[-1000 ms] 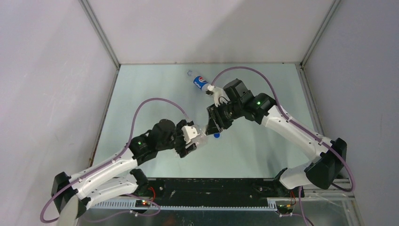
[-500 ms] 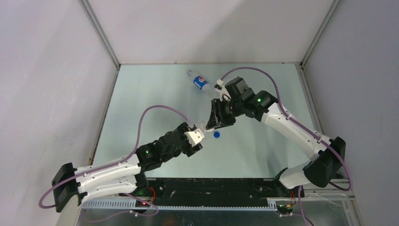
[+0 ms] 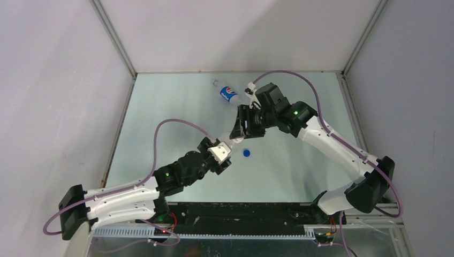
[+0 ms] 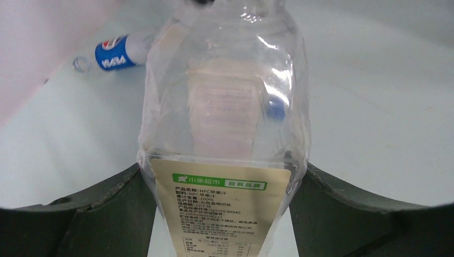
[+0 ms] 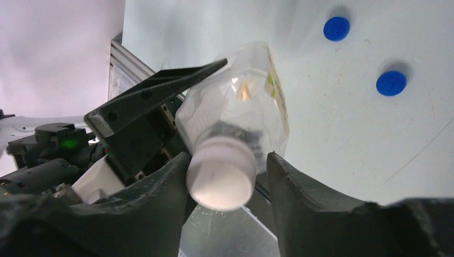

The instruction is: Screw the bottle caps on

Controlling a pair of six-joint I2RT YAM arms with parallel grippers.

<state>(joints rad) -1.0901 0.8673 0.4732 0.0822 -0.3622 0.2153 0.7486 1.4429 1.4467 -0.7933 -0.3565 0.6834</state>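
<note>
The left jaws are clenching the body of the white-and-yellow-labelled bottle (image 4: 225, 123), holding it tilted above the worktop (image 3: 160, 118). The right jaws are standing on either side of the white cap (image 5: 221, 174) sitting on its neck, slightly released, with a sliver of gap showing on one side. Two blue caps (image 5: 337, 28) (image 5: 391, 83) are lying apart on the worktop, and the Pepsi bottle (image 3: 228, 94) is lying on its side near the far edge.
</note>
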